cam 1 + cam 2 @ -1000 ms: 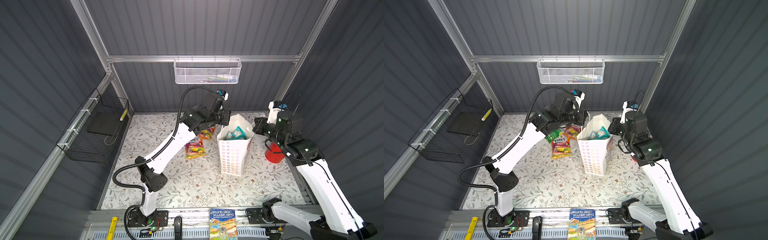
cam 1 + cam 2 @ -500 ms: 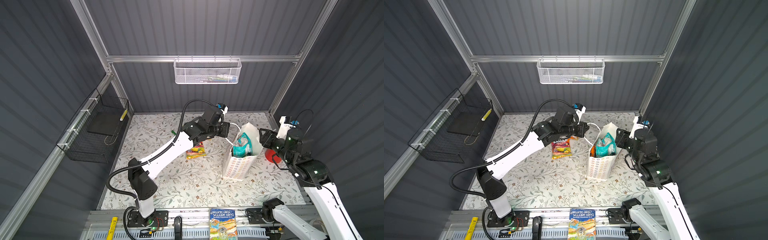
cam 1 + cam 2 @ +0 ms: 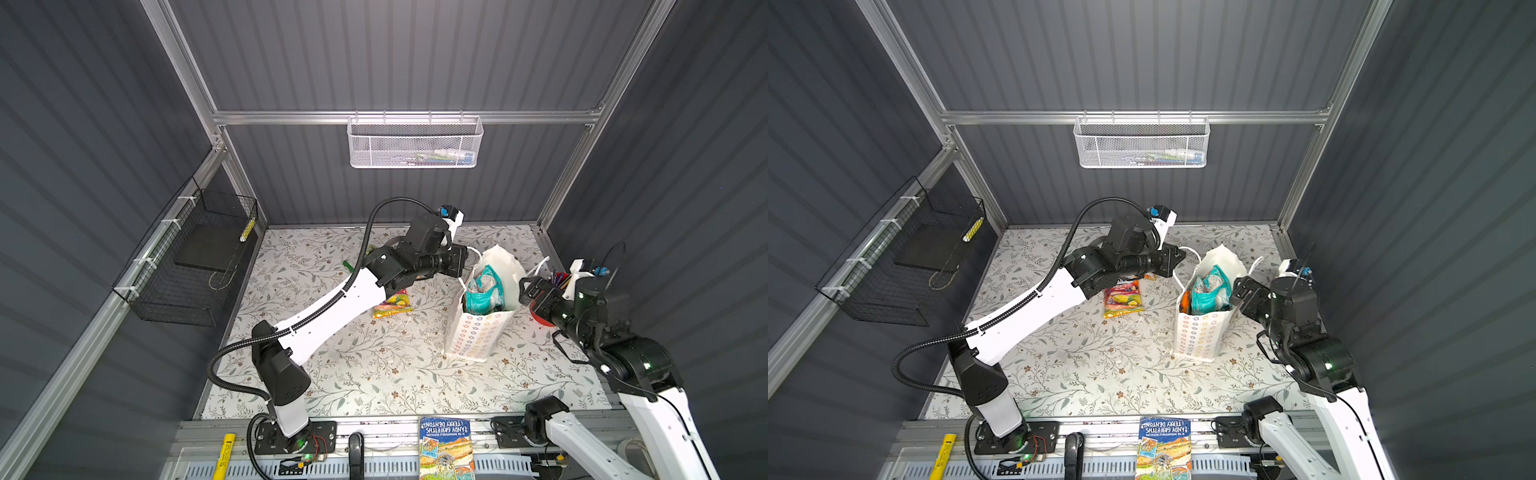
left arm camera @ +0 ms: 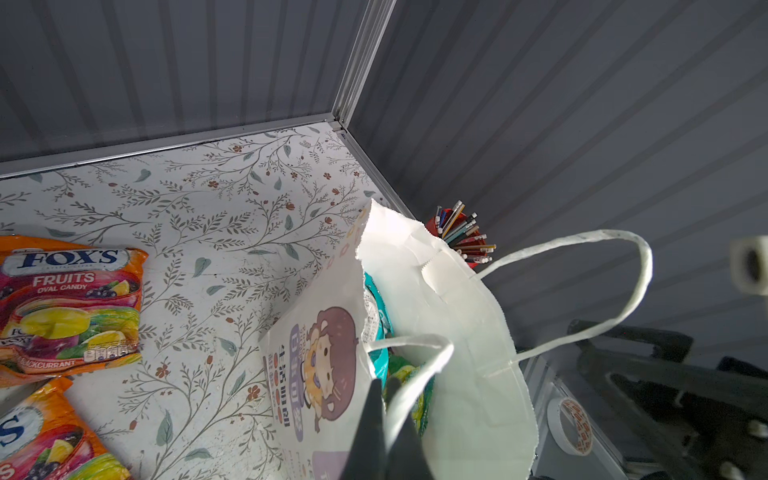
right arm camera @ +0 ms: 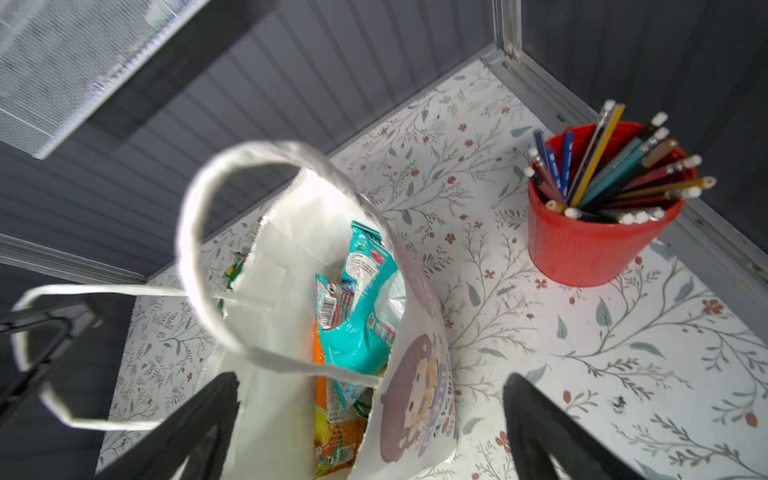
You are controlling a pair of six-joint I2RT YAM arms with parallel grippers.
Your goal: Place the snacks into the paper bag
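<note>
The white paper bag point(image 3: 478, 336) point(image 3: 1200, 336) stands right of the middle, mouth open and leaning. A teal snack packet point(image 3: 484, 289) point(image 5: 361, 328) and orange ones sit inside it. My left gripper point(image 4: 382, 399) point(image 3: 461, 262) is shut on the bag's left cord handle point(image 4: 415, 345). My right gripper point(image 5: 370, 386) point(image 3: 528, 291) hangs open just right of the bag's rim, holding nothing; the other handle point(image 5: 195, 232) loops free. Two orange FOX'S snacks point(image 4: 62, 307) point(image 4: 45, 440) lie on the floral table, one showing in both top views point(image 3: 392, 305) point(image 3: 1121, 297).
A red pencil cup point(image 5: 582, 245) point(image 4: 457, 232) stands by the right wall, close behind my right gripper. A book point(image 3: 444, 446) lies on the front rail. A black wire basket point(image 3: 187, 266) hangs on the left wall, a white mesh one point(image 3: 415, 143) on the back wall.
The bag has shifted right and toward the front with my left gripper still on its handle. My right gripper has opened, let go of the bag and drawn back to the right.
</note>
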